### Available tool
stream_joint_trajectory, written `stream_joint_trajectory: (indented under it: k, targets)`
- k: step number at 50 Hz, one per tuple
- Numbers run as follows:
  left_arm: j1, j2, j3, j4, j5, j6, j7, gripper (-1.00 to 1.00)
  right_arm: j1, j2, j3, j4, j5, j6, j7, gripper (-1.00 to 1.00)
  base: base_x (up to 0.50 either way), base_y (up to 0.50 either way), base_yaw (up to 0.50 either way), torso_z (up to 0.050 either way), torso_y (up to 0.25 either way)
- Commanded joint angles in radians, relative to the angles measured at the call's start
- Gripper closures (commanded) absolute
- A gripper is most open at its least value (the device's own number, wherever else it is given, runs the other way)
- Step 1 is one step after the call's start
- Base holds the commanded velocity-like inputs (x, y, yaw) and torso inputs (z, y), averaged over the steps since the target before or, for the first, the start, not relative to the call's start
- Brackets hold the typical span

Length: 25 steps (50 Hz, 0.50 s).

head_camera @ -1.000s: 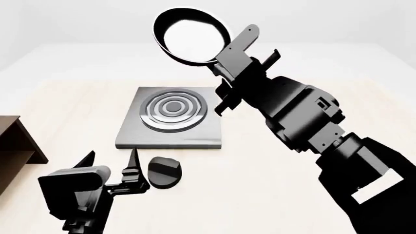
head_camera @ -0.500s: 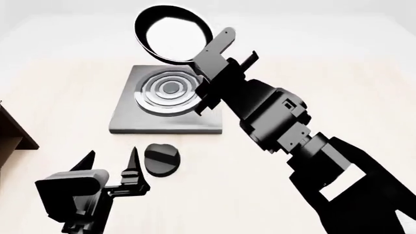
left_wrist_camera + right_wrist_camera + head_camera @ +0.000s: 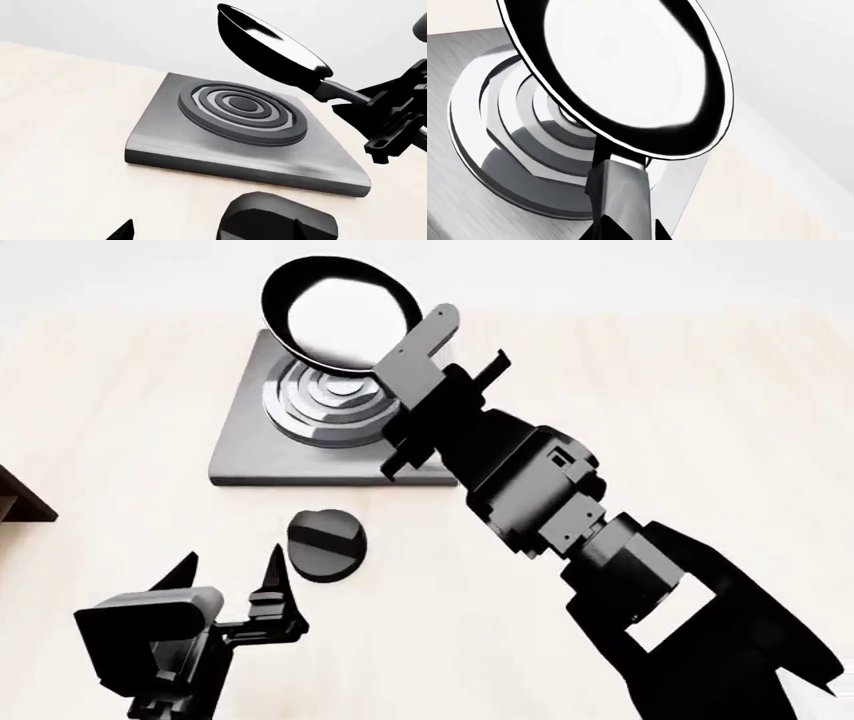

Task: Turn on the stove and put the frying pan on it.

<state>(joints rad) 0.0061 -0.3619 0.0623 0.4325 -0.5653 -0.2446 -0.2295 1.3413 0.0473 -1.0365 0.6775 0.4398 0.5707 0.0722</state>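
The stove (image 3: 247,445) is a grey square slab with burner rings (image 3: 243,107), lying on the pale table. Its round black knob (image 3: 327,545) lies loose on the table in front of it, also in the left wrist view (image 3: 277,222). The frying pan (image 3: 340,320) hangs tilted in the air over the burner, clear of it (image 3: 273,47). My right gripper (image 3: 404,382) is shut on the pan's handle (image 3: 620,185), with the fingertips either side of it (image 3: 630,220). My left gripper (image 3: 227,575) stands open and empty just short of the knob (image 3: 212,227).
A brown wooden shelf (image 3: 16,502) shows at the left edge of the head view. My right arm (image 3: 601,550) crosses the table from the lower right towards the stove. Bare pale tabletop (image 3: 694,420) lies right of the stove.
My right arm has carried the pan from beyond the stove's far edge to over the burner rings. The head view has shifted too. The left gripper has stayed open in place.
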Motion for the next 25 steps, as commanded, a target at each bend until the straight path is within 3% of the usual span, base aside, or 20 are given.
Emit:
stream_joint_trajectory:
  k: [1,14,25]
  targets:
    - [-0.002,-0.004,-0.001,-0.001,-0.014,-0.007,-0.002,-1.0,0.031,-0.031,0.007,0.0,-0.073,-0.02,0.028,1.0,0.0,0.0,0.0,0.0,0.0]
    - [0.001,-0.004,-0.005,-0.016,-0.018,0.002,-0.003,-1.0,0.035,-0.045,-0.072,0.049,-0.008,-0.065,0.044,1.0,0.0,0.0,0.0,0.0,0.001]
    - [0.003,-0.005,-0.003,-0.02,-0.021,0.006,-0.004,-1.0,0.086,-0.047,-0.31,0.164,0.227,-0.167,0.098,1.0,0.0,0.0,0.0,0.0,0.002]
